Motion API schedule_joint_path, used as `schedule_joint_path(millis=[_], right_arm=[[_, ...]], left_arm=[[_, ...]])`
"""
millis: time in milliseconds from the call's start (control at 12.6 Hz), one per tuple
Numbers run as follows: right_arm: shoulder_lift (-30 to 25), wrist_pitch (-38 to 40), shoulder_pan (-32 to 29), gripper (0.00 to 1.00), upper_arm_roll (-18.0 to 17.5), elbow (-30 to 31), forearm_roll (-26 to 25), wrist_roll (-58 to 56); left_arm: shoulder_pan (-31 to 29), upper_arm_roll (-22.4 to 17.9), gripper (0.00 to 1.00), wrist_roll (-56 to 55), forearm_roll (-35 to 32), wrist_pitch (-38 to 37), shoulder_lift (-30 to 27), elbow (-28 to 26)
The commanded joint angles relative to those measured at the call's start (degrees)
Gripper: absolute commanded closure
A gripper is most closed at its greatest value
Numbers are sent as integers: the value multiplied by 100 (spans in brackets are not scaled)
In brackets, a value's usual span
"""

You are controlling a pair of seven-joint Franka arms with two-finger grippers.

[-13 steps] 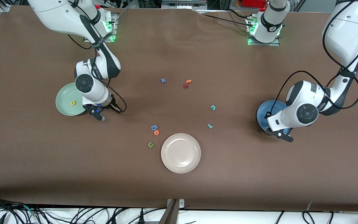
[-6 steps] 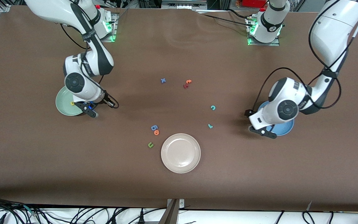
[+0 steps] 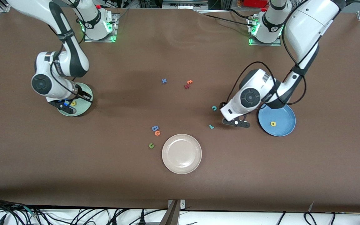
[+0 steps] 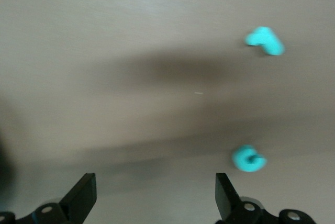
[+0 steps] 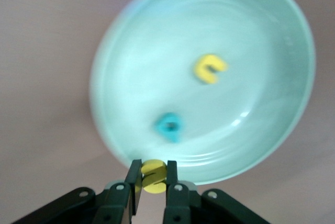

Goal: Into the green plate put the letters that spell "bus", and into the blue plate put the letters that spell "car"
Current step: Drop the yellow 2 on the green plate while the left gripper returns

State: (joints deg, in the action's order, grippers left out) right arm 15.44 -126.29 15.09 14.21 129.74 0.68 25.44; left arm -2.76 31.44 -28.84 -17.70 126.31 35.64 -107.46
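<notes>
My right gripper [image 5: 154, 182] is shut on the yellow "s" [image 5: 154, 176] and hangs over the rim of the green plate [image 5: 251, 35]. In that plate lie the yellow "u" [image 5: 210, 68] and the teal "b" [image 5: 169, 126]. From the front, the right gripper [image 3: 63, 107] is over the green plate [image 3: 84, 104], beside the "u" [image 3: 73, 103]. My left gripper [image 3: 236, 123] stands open and holds nothing, between the blue plate [image 3: 281, 114] and the teal "r" [image 3: 211, 126]. The yellow "a" [image 3: 273, 123] lies in the blue plate. The teal "c" [image 3: 214, 108] lies on the table. The left wrist view shows the "c" [image 4: 248, 158] and the "r" [image 4: 265, 41].
A cream plate [image 3: 181, 153] sits nearest the front camera. Beside it toward the right arm's end lie a blue "g" [image 3: 155, 128], an orange "o" [image 3: 157, 133] and a green "u" [image 3: 151, 145]. A blue "x" [image 3: 164, 81] and red and orange letters [image 3: 188, 83] lie farther back.
The left gripper opened, left the yellow "a" in the blue plate and swung toward the teal letters. The right gripper carried the yellow "s" to the rim of the green plate.
</notes>
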Motion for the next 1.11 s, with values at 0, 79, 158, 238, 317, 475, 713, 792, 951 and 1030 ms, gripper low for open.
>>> schedule_joint_path(millis=[0,79,158,238,317,475,713,792,951,1030], right_arm=[[-261,8,38,94,389,533,47,-601],[-261,0,38,94,503,613,47,-715],[-243,0,38,93,591,623,47,-855],[-208,-9,38,84,635,623,47,-917],[-191,-18,38,61,636,623,47,-909],[-243,8,38,1,636,588,47,-892],[-540,313,56,1,610,387,47,-839],[-655,742,65,1,592,124,47,-830],[-709,1883,65,1,592,-778,38,-865],[-709,2481,65,1,583,-1340,38,-909]], left_arm=[[-58,91,0,-340,100,831,-180,-634],[-58,108,0,-428,65,1034,-241,-836],[-58,160,0,-542,30,1175,-389,-1073],[-58,187,0,-587,30,1246,-478,-1179],[-49,205,0,-674,30,1273,-496,-1233],[-23,266,0,-719,21,1623,-514,-1408],[117,266,3,-973,21,1748,-505,-1444],[161,266,3,-1052,-22,1774,-470,-1401],[170,266,8,-1306,-250,1792,-461,-1391],[179,266,9,-1482,-390,1792,-461,-1374]])
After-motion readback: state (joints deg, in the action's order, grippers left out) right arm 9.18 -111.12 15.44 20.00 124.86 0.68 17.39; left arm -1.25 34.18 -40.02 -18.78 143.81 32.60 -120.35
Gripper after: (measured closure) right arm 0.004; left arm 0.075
